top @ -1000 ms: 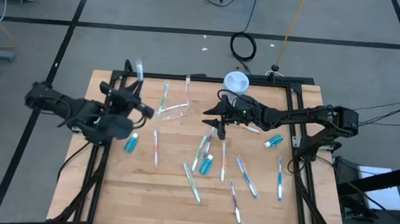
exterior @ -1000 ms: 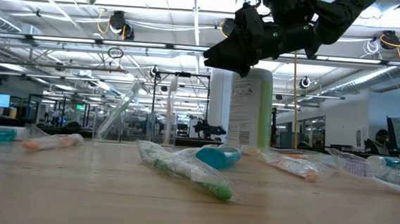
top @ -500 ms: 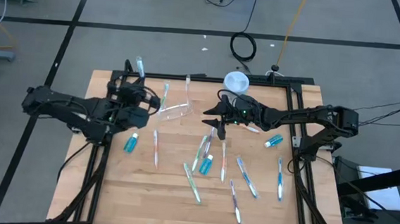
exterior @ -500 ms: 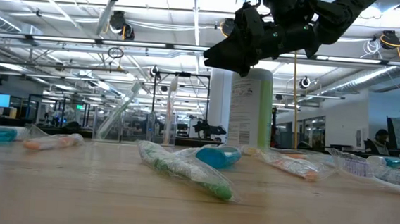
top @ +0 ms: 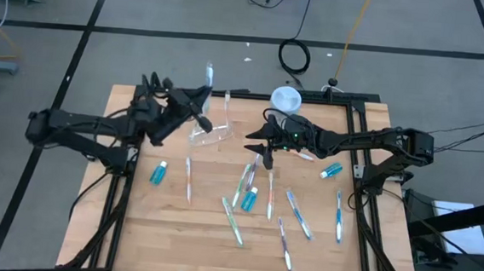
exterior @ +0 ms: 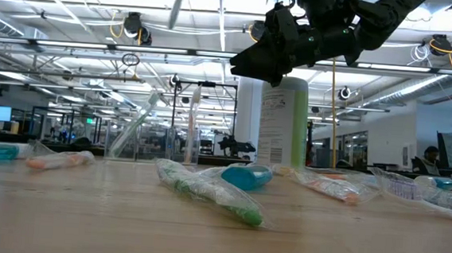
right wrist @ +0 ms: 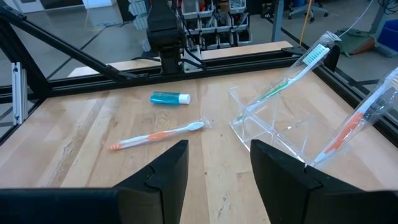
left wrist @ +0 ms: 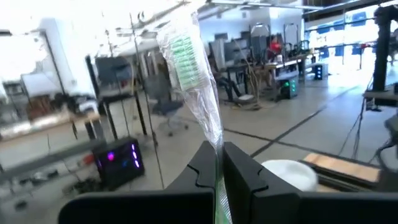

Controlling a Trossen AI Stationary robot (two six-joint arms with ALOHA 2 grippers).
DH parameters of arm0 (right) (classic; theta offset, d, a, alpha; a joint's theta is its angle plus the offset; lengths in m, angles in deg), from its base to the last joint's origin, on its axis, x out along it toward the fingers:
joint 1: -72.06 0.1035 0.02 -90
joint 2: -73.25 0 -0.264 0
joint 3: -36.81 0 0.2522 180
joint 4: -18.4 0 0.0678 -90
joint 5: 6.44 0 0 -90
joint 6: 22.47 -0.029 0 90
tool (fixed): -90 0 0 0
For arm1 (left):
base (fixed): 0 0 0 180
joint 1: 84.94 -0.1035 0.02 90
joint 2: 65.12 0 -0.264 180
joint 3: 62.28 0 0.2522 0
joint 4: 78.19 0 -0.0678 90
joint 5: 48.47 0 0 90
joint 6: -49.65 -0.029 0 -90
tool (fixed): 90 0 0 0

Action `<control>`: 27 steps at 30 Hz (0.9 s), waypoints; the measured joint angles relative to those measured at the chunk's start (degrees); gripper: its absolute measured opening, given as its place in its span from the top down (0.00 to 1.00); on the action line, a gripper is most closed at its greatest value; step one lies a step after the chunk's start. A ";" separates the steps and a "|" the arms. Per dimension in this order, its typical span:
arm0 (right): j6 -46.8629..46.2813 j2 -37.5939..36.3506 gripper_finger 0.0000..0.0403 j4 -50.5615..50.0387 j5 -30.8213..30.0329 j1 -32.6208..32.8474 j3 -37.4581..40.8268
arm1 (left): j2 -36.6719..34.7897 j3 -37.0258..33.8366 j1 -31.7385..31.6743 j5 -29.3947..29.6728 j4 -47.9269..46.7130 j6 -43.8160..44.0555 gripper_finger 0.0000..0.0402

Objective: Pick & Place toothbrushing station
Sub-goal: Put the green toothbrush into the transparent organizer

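Left arm [top: 97, 130] swung toward clear cup [top: 210, 134], toothbrush [left wrist: 193, 78] pinched upright

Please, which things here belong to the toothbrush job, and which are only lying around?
Job things:
- wrapped toothbrush in the shut left gripper
- clear holder
- loose toothbrushes
- teal tubes

Only lying around:
- canister with white lid
- black cable coil on the floor

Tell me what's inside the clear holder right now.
Two toothbrushes stand in the clear holder, leaning out: a green-handled one and an orange-handled wrapped one. Their lower ends blur behind the plastic; I can't tell if anything smaller sits there.
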 joint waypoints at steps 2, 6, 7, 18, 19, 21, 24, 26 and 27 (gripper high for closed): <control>0.00 0.00 0.59 -0.02 0.00 0.00 0.00 | -0.04 -1.95 -2.57 -2.72 2.69 -2.41 0.99; 0.00 0.00 0.59 -0.42 0.00 0.00 0.00 | 0.00 -7.37 -7.26 -5.86 7.44 -2.94 0.99; 0.00 0.00 0.59 -0.75 0.00 0.00 0.00 | -0.27 -8.98 -8.24 -6.00 9.21 -2.96 0.99; 0.00 0.00 0.59 -4.71 -0.02 0.07 0.02 | -10.28 -28.76 -9.65 -9.61 19.98 2.86 0.99; 0.00 0.00 0.59 -4.70 0.00 0.09 0.02 | -10.38 -30.81 -9.29 -8.89 21.18 3.24 0.99; 0.00 0.00 0.59 -4.70 0.00 0.15 0.02 | -10.19 -34.83 -8.93 -6.96 24.62 4.13 0.99; 0.00 0.00 0.59 -4.69 0.00 0.36 0.02 | -10.19 -40.17 -8.68 -6.65 31.76 4.34 0.99; 0.00 0.00 0.59 -4.63 -0.03 0.50 0.02 | -9.98 -43.41 -8.68 -6.94 35.70 4.33 0.99; 0.00 0.00 0.59 -4.59 -0.04 0.50 0.02 | -9.56 -44.63 -8.68 -7.00 37.14 4.40 0.99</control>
